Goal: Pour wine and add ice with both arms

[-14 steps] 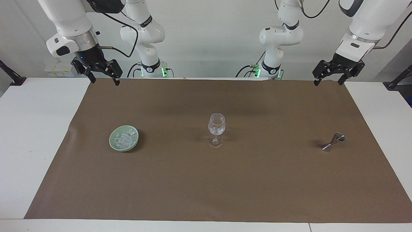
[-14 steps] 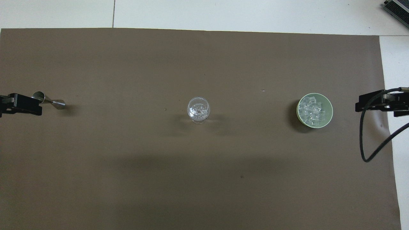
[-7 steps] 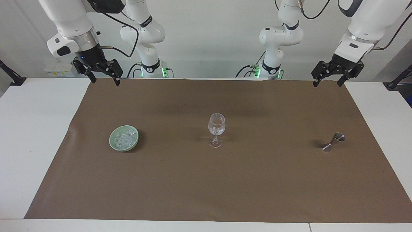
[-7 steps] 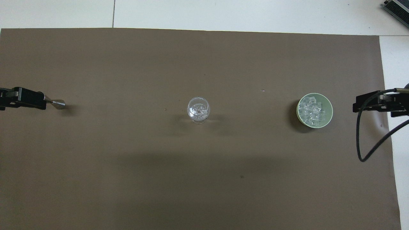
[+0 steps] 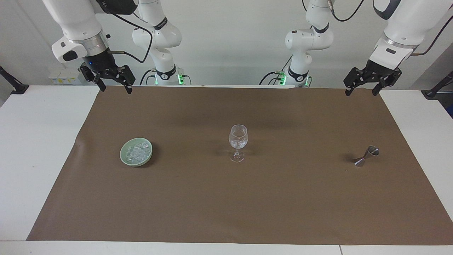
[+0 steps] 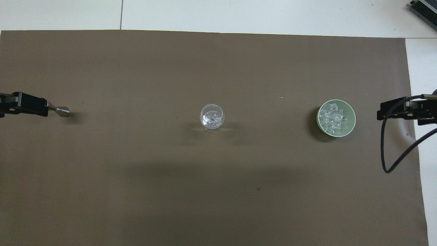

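The right gripper [image 5: 112, 86], fingers spread and empty, hangs high over the tabletop [image 5: 39, 148] edge at its own end. The ice [image 5: 137, 151] fills the bowl [image 5: 124, 157]; some already seems to lie in the glass [image 5: 238, 141]. The left gripper [image 5: 363, 86], also spread and empty, hangs above the jigger [image 5: 366, 156]. Probably finished; otherwise, descend straight and pinch one chunk gently.

Matt brown table cover [image 5: 226, 198]; clear glass wine glass [image 5: 238, 141]; shiny metal jigger [image 5: 366, 156].
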Robot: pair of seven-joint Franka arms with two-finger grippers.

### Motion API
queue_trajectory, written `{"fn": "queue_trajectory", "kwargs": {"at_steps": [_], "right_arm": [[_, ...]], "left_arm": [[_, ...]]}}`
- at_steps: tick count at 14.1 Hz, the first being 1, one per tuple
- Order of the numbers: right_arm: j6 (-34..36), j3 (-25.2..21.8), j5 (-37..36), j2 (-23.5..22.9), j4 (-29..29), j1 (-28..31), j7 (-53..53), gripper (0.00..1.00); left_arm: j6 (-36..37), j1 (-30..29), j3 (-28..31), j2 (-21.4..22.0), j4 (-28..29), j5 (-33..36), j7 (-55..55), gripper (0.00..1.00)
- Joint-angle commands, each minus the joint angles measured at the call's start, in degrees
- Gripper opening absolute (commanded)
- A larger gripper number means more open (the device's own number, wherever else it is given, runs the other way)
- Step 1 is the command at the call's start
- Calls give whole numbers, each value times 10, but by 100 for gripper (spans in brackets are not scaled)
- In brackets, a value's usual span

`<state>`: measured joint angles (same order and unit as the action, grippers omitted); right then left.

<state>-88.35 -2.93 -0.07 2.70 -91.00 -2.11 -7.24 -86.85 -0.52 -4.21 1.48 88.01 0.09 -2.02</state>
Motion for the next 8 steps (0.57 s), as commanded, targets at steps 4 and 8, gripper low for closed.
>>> {"fn": "queue_trajectory", "kwargs": {"at_steps": [4, 8], "right_arm": [[-4, 1, -1, 13, -15, 0, 7, 100], [-4, 0, -2, 13, -15, 0, 7, 100]], "left_arm": [[19, -6, 2, -6, -12, -2, 10, 100], [16, -6, 1, -3, 2, -2, 13, 100]]}}
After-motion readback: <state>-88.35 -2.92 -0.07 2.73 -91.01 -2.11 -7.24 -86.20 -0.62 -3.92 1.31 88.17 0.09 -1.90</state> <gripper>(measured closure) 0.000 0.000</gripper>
